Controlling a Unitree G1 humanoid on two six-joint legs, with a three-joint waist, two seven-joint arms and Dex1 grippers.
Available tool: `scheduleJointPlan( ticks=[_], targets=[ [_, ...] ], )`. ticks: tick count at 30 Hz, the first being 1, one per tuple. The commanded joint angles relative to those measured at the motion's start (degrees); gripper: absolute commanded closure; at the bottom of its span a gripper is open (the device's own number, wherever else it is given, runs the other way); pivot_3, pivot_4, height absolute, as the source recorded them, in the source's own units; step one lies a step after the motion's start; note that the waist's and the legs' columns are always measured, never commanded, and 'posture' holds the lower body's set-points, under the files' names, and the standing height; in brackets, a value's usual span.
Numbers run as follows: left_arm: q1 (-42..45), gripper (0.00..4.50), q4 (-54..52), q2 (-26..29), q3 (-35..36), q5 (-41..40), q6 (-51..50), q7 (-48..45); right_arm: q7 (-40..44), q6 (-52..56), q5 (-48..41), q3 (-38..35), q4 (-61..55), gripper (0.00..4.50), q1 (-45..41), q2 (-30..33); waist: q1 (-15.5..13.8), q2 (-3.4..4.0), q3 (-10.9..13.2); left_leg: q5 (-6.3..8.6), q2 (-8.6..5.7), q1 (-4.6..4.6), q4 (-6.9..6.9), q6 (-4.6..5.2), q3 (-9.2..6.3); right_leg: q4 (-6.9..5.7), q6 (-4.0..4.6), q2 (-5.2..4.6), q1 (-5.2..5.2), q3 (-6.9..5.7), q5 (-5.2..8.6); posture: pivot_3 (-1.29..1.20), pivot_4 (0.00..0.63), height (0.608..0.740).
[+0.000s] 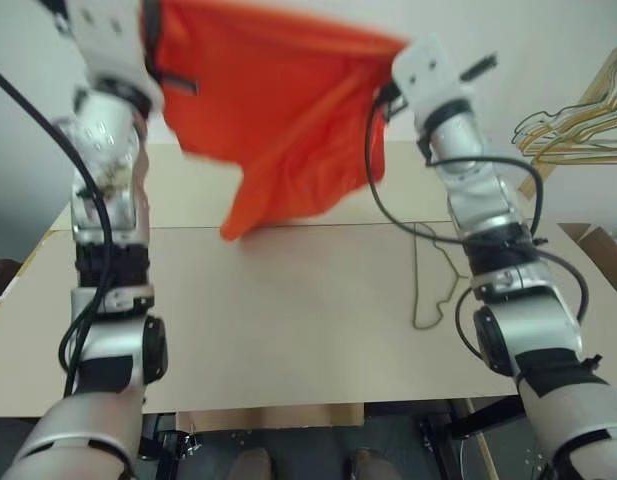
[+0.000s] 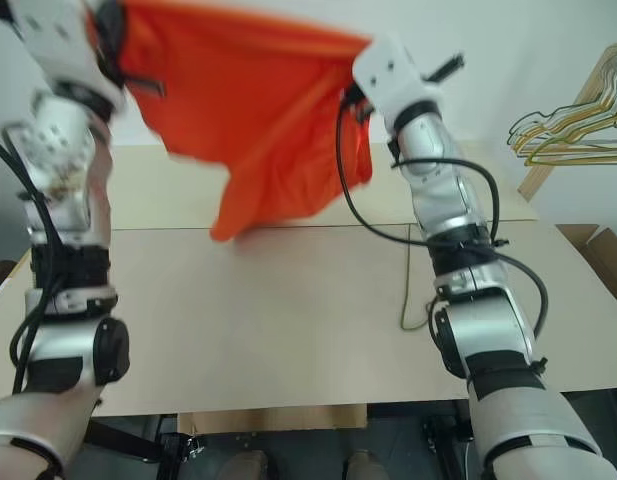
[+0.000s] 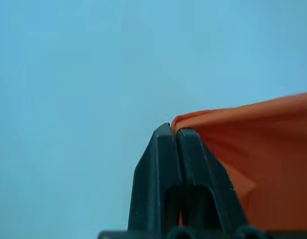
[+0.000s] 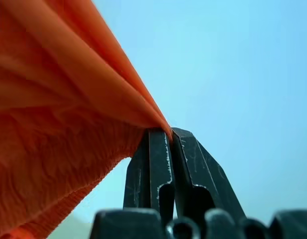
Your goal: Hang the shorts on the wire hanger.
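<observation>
The bright orange shorts (image 1: 278, 110) hang in the air above the far half of the table, stretched between my two raised arms. One top corner is pinched by my left gripper (image 3: 175, 128), which is shut on the fabric. At the other top corner my right gripper (image 4: 170, 132) is also shut on the shorts (image 4: 58, 124). The lower edge of the shorts dangles just above the tabletop. The thin wire hanger (image 1: 416, 300) lies flat on the table beside my right forearm, partly hidden by that arm.
The beige table (image 1: 288, 330) spreads below the shorts. A bunch of gold wire hangers (image 1: 578, 130) on a wooden rack stands at the back right. A cardboard box (image 1: 600, 250) sits off the table's right edge. Black cables loop along both arms.
</observation>
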State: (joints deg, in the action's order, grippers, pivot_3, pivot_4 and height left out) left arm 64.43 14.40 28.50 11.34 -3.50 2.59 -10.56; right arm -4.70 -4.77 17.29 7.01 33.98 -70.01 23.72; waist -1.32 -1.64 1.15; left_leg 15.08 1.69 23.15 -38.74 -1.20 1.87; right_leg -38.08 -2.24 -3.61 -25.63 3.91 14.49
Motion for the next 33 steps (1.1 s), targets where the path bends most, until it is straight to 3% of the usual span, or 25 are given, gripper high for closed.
scheduleJointPlan(
  ticks=[1,4,5,9,13,16,17,24,28,33],
  targets=[
    [-0.6,4.5,-5.2,5.5,6.0,-4.8,3.4,-3.4,-2.3,-5.5,-1.8,-5.4,-1.5,4.48,2.0,3.7,1.0,0.04,-0.1,0.05,0.0,-0.1,0.15,0.04,0.0,0.02,0.0,0.0,0.03,-0.03,0.0,0.07,0.0,0.74],
    [-6.0,4.5,-11.1,8.9,7.2,-11.5,0.9,-11.3,0.5,-9.1,-2.3,-5.0,-6.8,4.48,7.0,4.7,2.4,0.05,-0.1,0.13,0.0,-0.32,0.39,0.13,-0.01,0.23,-0.01,0.0,0.31,-0.05,0.01,0.07,0.0,0.74],
    [-10.4,4.5,-14.6,10.7,7.8,-15.0,-1.8,-15.4,4.8,-10.5,-3.5,-3.8,-9.3,4.48,10.2,5.4,2.7,0.05,-0.1,0.15,0.0,-0.4,0.39,0.17,-0.05,0.44,-0.02,0.01,0.52,-0.06,0.01,0.07,0.0,0.74],
    [-35.9,4.5,-28.2,19.7,9.4,-26.1,-15.1,-33.2,19.2,-17.0,-1.3,4.7,-15.1,4.48,24.4,10.2,4.7,0.18,-0.2,0.38,0.15,-0.59,-0.08,0.6,-0.13,0.9,-0.12,0.17,1.21,-0.07,-0.01,0.07,0.0,0.74],
    [-60.9,4.5,-34.6,27.7,7.0,-23.5,-18.2,-45.0,24.6,-27.7,9.8,15.0,-12.9,4.48,32.6,15.8,5.4,0.19,0.2,0.74,0.17,-2.08,-0.08,1.2,0.09,1.06,-0.11,0.17,2.53,0.1,0.03,0.06,0.0,0.74],
    [-72.1,4.5,-34.5,31.4,3.3,-17.1,-16.6,-49.1,31.9,-32.7,8.7,19.2,-13.7,4.48,37.3,17.9,5.2,0.21,0.3,0.62,0.2,-2.78,-0.02,1.38,0.08,1.07,-0.01,0.26,3.18,0.09,0.08,0.07,0.0,0.74],
    [-74.5,4.5,-34.0,32.1,2.6,-15.6,-15.2,-50.2,33.4,-33.7,7.6,19.5,-14.7,4.48,38.3,18.0,5.1,0.23,0.3,0.65,0.21,-3.17,0.1,1.41,0.1,1.09,0.08,0.25,3.51,0.1,0.24,0.06,0.0,0.74],
    [-78.0,4.5,-31.7,34.0,1.0,-9.9,-13.3,-52.7,42.8,-40.6,5.5,20.9,-16.3,4.48,39.3,20.7,3.8,0.21,0.3,0.68,0.22,-3.03,0.11,1.44,0.11,1.08,0.1,0.24,3.39,0.12,0.22,0.06,0.0,0.74],
    [-80.7,4.5,-34.9,35.8,1.4,-12.7,-17.6,-57.5,51.2,-40.5,2.1,21.5,-16.2,4.48,39.3,23.5,3.4,0.2,0.3,0.74,0.23,-2.98,0.1,1.53,0.18,1.12,0.08,0.2,3.38,0.11,0.24,0.05,0.0,0.74],
    [-85.2,4.5,-38.6,37.8,2.0,-13.4,-21.6,-60.8,55.3,-40.8,0.3,20.8,-15.9,4.48,39.7,24.2,3.6,0.18,0.3,0.77,0.29,-3.0,0.1,1.59,0.18,1.09,0.12,0.23,3.38,0.1,0.27,0.06,0.0,0.74]
  ],
)
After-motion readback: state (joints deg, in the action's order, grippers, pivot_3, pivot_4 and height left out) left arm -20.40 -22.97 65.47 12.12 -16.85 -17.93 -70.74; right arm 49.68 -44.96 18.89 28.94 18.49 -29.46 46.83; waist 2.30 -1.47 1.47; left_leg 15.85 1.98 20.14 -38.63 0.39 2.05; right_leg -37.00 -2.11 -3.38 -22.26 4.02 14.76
